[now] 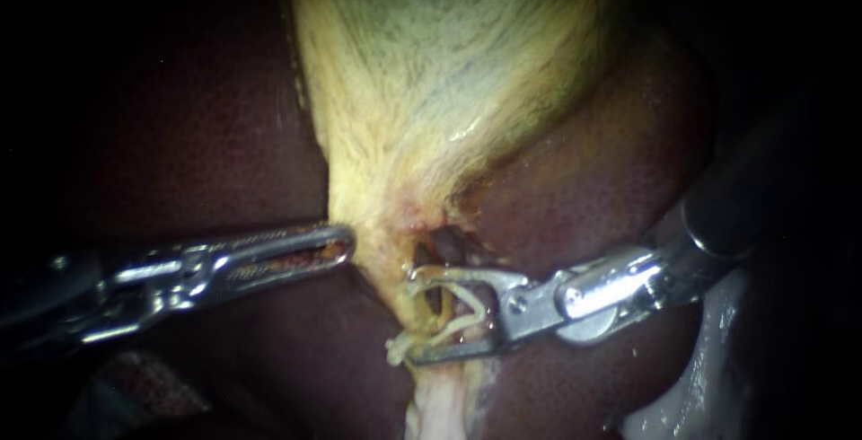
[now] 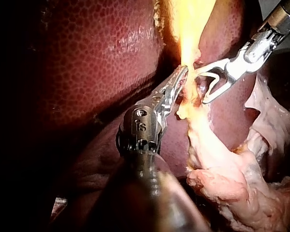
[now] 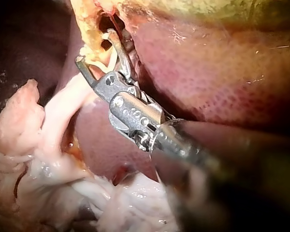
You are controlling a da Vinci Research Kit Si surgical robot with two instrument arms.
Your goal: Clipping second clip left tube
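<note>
Placing step: the right instrument (image 1: pixel 415 314) holds, in wide jaws, an unclosed clip (image 1: pixel 462 301) beside the tube (image 1: pixel 420 296); the left instrument (image 1: pixel 346 244), jaws closed, grips the gallbladder (image 1: pixel 431 63). Next, I think, it needs to bring the clip around the tube.

The pale gallbladder (image 1: pixel 449 63) lies directly on the dark liver (image 1: pixel 180 135).
</note>
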